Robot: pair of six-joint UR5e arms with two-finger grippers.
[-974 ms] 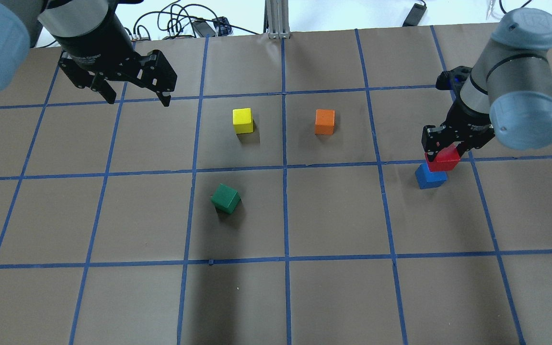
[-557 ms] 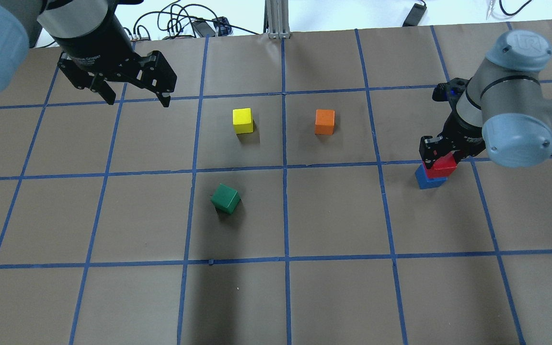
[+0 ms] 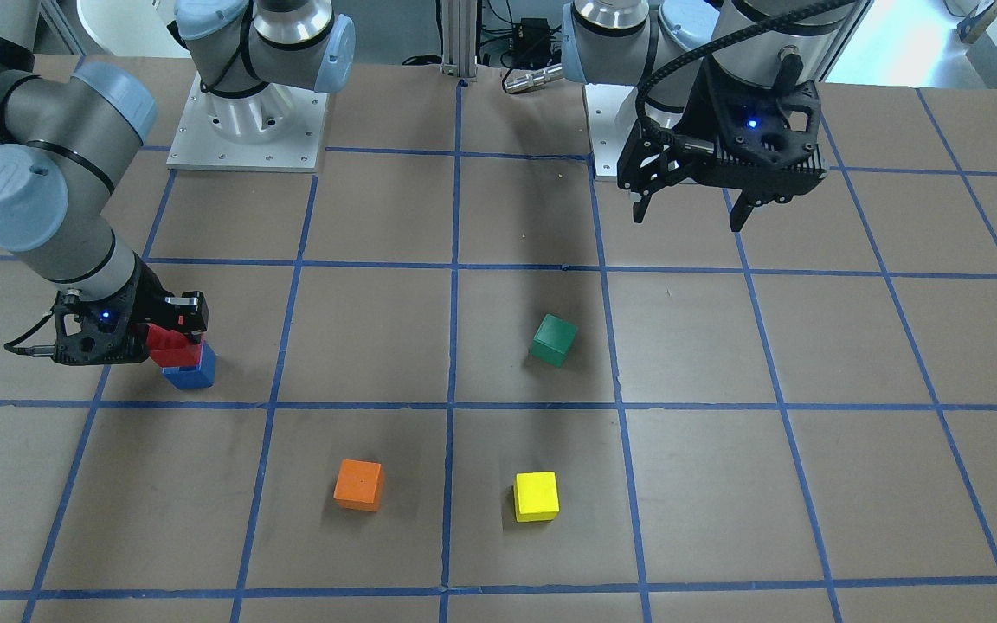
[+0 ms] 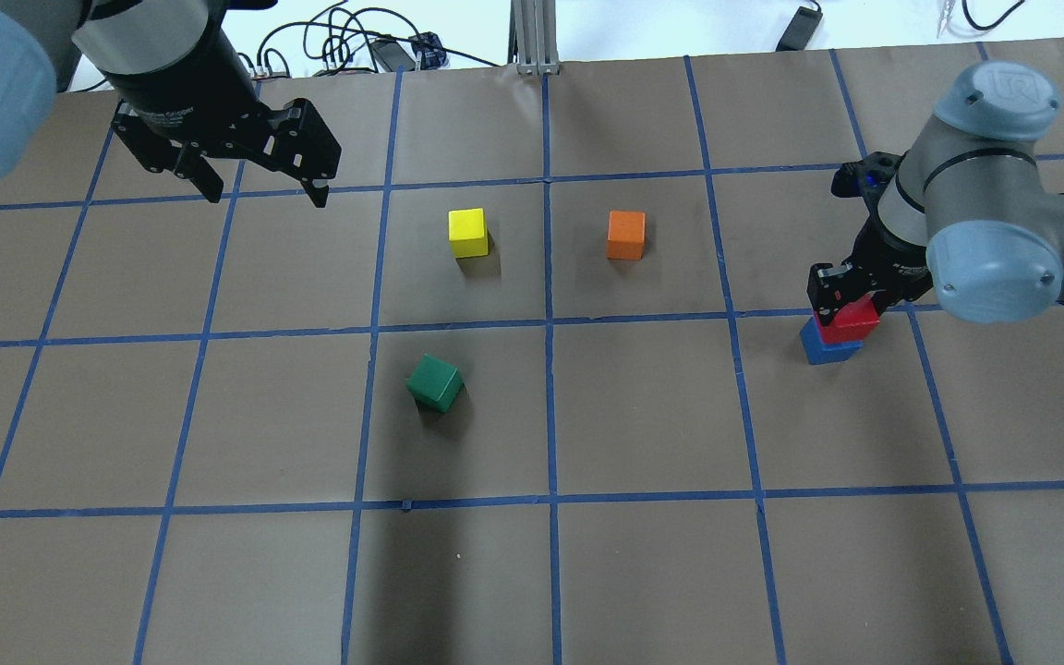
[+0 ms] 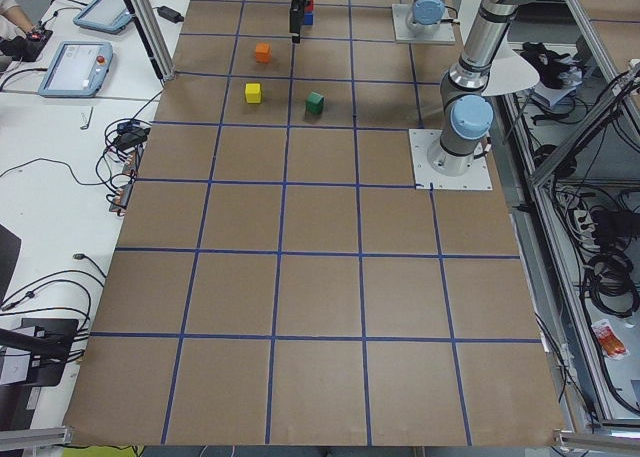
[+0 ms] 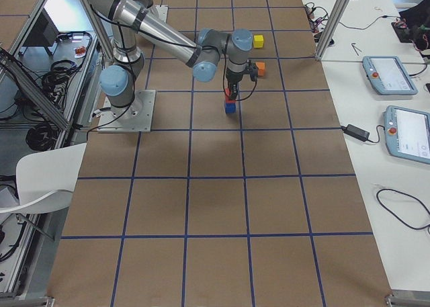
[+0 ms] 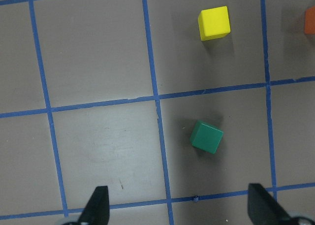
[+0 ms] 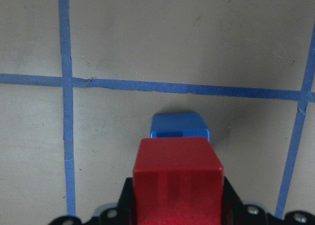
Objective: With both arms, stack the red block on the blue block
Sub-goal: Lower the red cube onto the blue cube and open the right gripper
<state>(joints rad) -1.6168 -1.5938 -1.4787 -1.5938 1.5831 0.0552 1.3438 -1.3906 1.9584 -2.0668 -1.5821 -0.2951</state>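
— What lies nearest the robot?
— The green cube, turned askew to the grid, alone in its square on the surface and well apart from the rest.
— And the red and blue blocks?
— Further out, on the robot's right. The red block is held just above the blue block, just on the near side of a tape line. The right gripper is clamped on the red block.
— Beyond that?
— The yellow cube and the orange cube, with a tape line between them. Back toward the robot, high above the surface, the left gripper hangs spread wide, holding nothing.
— The count?
— Five cubes, one per colour, and two grippers.
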